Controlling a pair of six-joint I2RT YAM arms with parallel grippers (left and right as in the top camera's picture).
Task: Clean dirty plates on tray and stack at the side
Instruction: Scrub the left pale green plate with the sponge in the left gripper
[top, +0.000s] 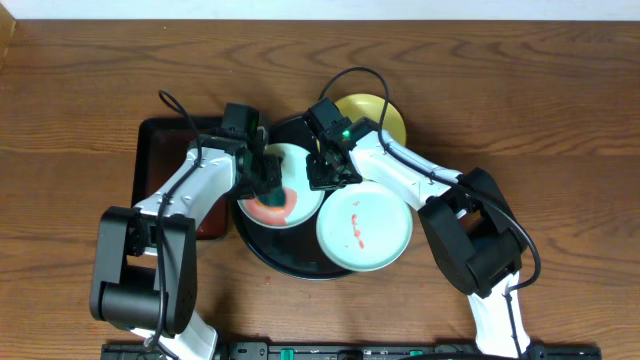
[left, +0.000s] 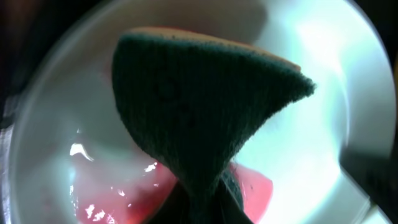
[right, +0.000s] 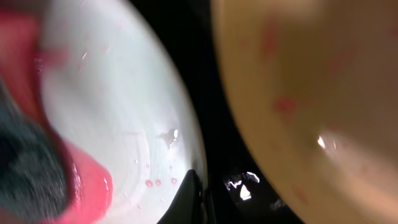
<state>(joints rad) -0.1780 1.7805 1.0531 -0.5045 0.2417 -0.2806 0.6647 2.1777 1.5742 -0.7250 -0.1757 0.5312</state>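
Wooden table | left claw clamps sponge on smeared plate | right claw closed on that plate's rim

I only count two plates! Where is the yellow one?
In the overhead view, the yellow plate sits at the round black tray's far right edge, partly behind the right arm.

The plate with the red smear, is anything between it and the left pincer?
Only the dark green sponge, which the left pincer itself grips. It sits between the pincer and the pale plate, right by the red sauce. It is the cleaning tool, so nothing visible really blocks the way.
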